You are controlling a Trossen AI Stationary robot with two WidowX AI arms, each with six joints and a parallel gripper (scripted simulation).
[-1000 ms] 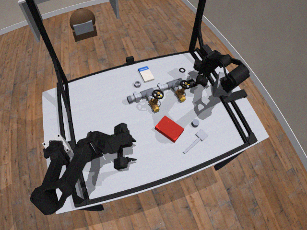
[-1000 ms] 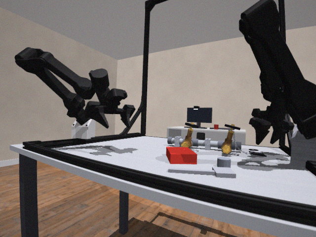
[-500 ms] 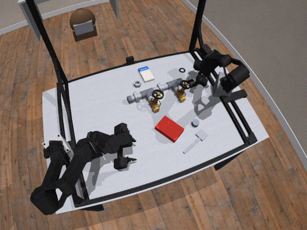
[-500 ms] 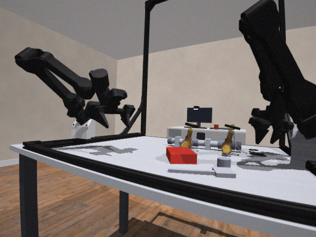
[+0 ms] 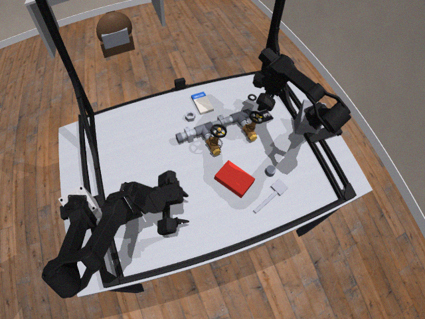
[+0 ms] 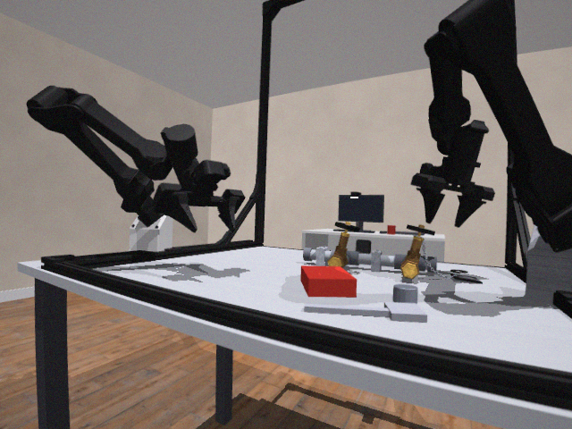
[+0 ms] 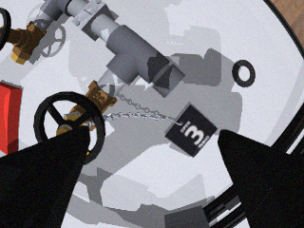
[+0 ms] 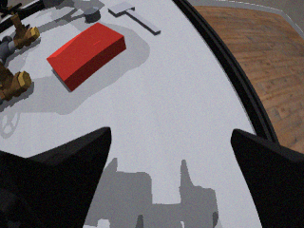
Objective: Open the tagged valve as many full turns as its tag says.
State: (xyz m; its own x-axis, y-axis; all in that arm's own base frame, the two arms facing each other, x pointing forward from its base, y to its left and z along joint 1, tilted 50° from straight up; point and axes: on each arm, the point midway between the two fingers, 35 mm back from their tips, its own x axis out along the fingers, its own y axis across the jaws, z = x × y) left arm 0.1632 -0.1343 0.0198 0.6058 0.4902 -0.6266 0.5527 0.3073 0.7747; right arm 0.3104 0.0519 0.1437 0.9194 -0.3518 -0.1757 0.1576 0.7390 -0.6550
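Observation:
A grey pipe (image 5: 202, 128) (image 7: 128, 52) carries two brass valves with black handwheels. The right-hand valve's handwheel (image 5: 256, 117) (image 6: 419, 228) (image 7: 68, 121) has a chain to a black tag (image 5: 267, 117) (image 7: 191, 130) that reads 3. The other valve's handwheel (image 5: 217, 131) (image 6: 347, 226) has no tag. My left gripper (image 5: 264, 106) (image 6: 451, 210) (image 7: 156, 135) is open and empty, hanging above the tagged valve and its tag without touching them. My right gripper (image 5: 183, 207) (image 6: 211, 222) (image 8: 174, 135) is open and empty, held high over the table's near left part, far from the valves.
A red block (image 5: 234, 178) (image 6: 329, 281) (image 8: 85, 54) lies in front of the valves. A grey cylinder (image 5: 270, 170) (image 6: 405, 293) and a flat grey T-shaped tool (image 5: 271, 195) (image 6: 392, 311) lie beside it. A blue-topped box (image 5: 202, 102), a nut (image 5: 189, 116) and a black ring (image 5: 252, 100) (image 7: 244, 73) lie behind the pipe.

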